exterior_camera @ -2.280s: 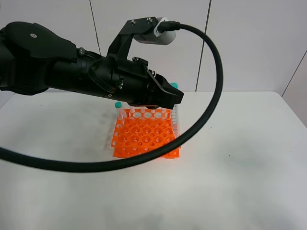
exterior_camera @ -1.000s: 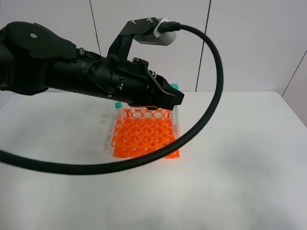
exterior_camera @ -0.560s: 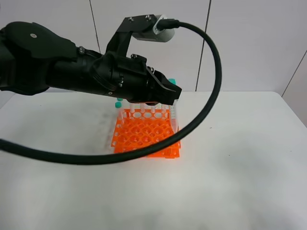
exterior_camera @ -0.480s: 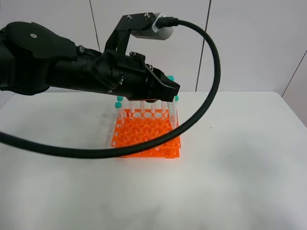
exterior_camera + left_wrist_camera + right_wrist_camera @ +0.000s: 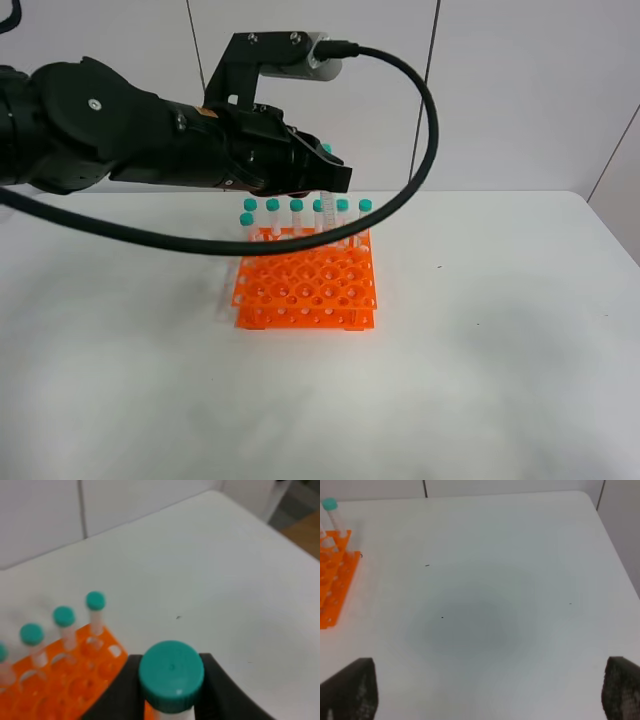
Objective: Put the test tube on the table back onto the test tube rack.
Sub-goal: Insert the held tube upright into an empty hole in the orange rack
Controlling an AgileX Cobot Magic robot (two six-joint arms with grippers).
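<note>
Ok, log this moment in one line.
left fingers: shut on test tube | test tube: upright over test tube rack | right fingers: open, empty

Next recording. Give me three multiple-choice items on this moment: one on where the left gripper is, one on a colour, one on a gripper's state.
1. Where is the left gripper?
A. Above the far row of the bright orange plastic grid rack
B. Resting on bare tabletop right of the rack
C. Below the table edge

2. What colour are the screw caps of the slim clear tubes standing in the rack?
A. Red
B. Teal-green
C. White

3. What state is the left gripper in?
A. Open and empty
B. Shut on the rack's wall
C. Shut on a teal-capped clear test tube

Key:
1 A: the high view shows it over the back row of tubes.
2 B: every cap in that row is teal-green.
3 C: the left wrist view shows the cap clamped between the black fingers.
</note>
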